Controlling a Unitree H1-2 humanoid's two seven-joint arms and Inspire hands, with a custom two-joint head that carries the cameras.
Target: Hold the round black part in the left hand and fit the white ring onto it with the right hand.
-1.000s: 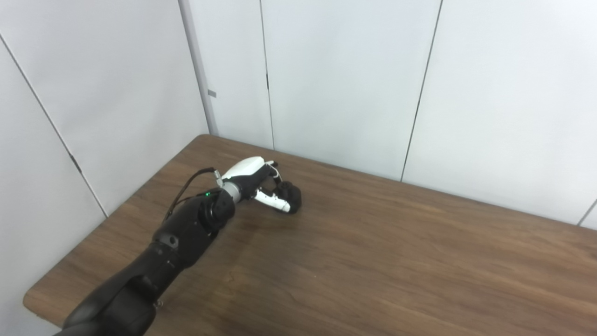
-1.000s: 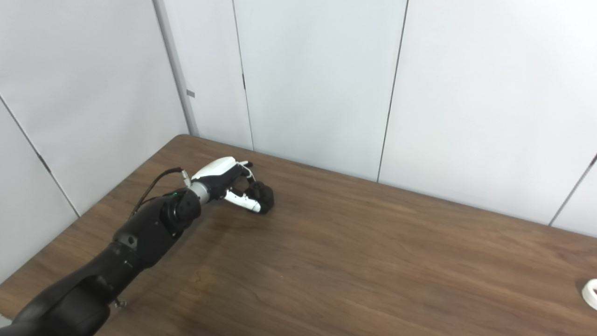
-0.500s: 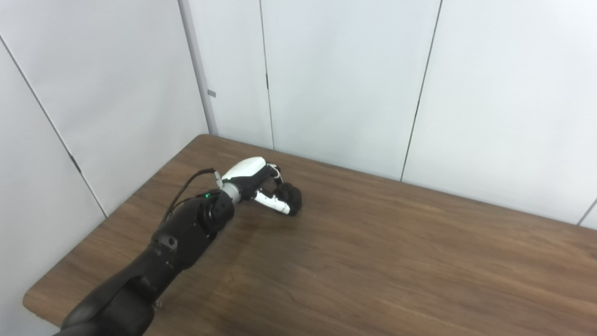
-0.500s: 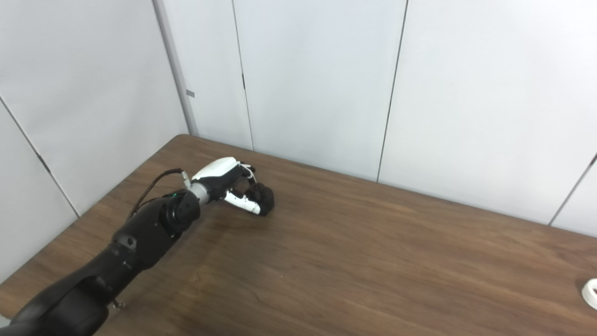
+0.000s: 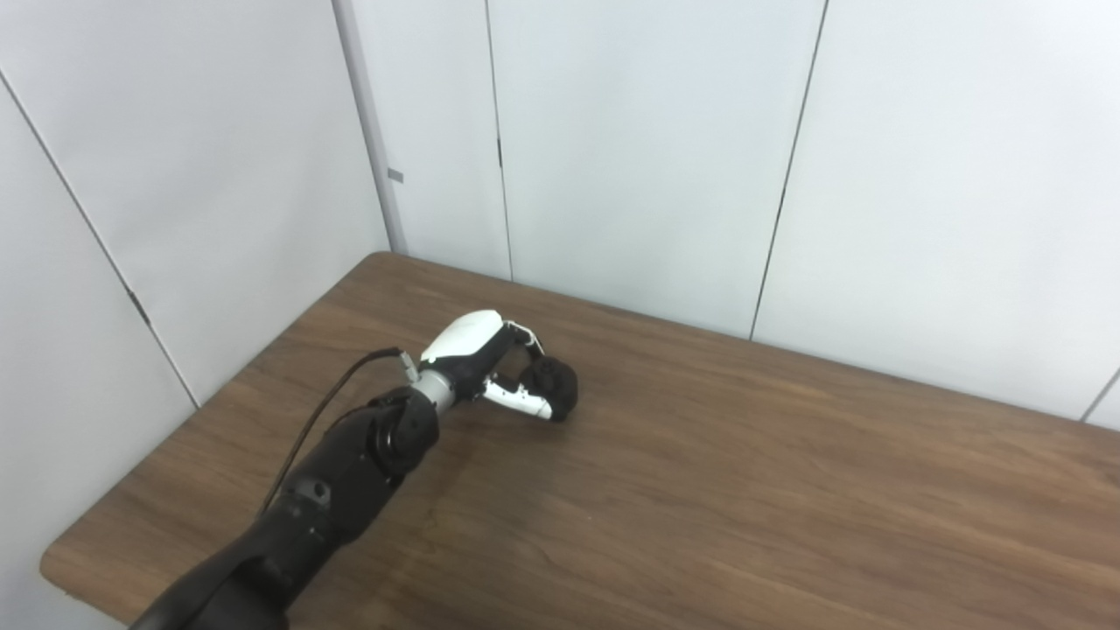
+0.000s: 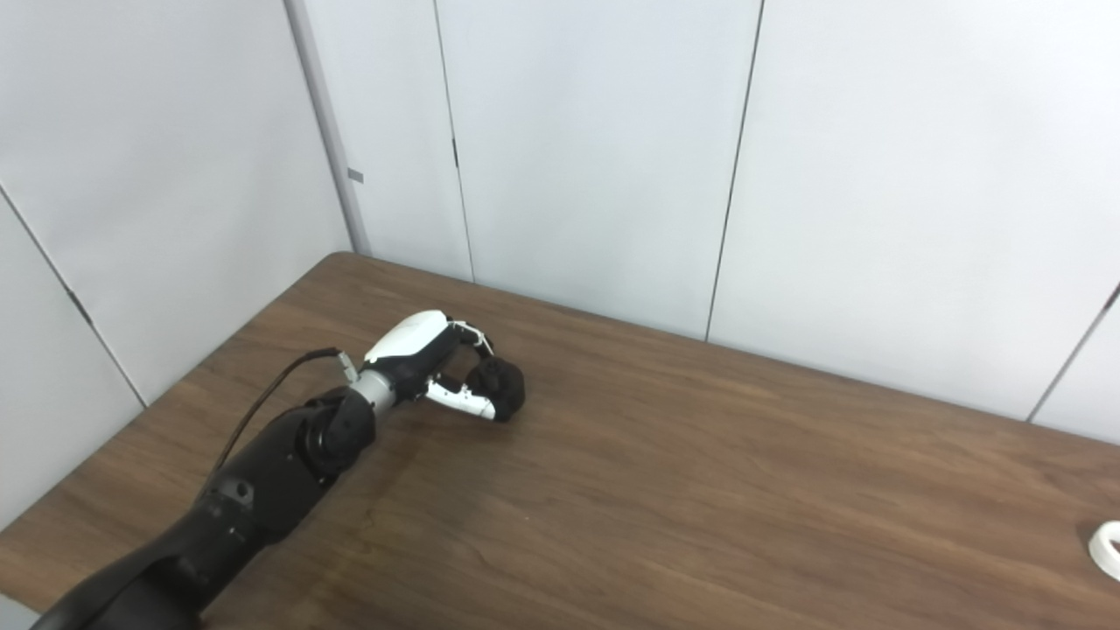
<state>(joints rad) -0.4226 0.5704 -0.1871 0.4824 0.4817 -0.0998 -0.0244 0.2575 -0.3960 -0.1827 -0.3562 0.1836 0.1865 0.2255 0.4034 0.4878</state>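
A: While scanning near edge first: only dark left forearm (image 5: pixel 341 472) entering from bottom, over bare wood of table (image 5: pixel 700 490). No right hand anywhere in either view.

B: Confirmed. Further up?

A: Left hand (image 5: pixel 490 367) curled around round black part (image 5: pixel 551 388), fingers over the top, thumb underneath. Looks like a real grasp, not just contact.

B: Change vs a second ago?

A: Shifted a little right and toward the near edge, part moving with the hand. Walls line up almost the same across frames, so not camera drift. Can't tell whether part is lifted clear or dragged on the wood.

B: Meaning?

A: Probably pickup done, carry starting. Grip holding so far.

B: Ring?

A: White ring (image 6: pixel 1107 549) clipped at far right edge of right eye view, flat on table, well apart from the part. Out of frame in left eye view. Untouched.

B: So fitting not started.

A: Right. Needs the right hand to come in and fetch it. Beyond table, only white wall panels (image 5: pixel 656 157).
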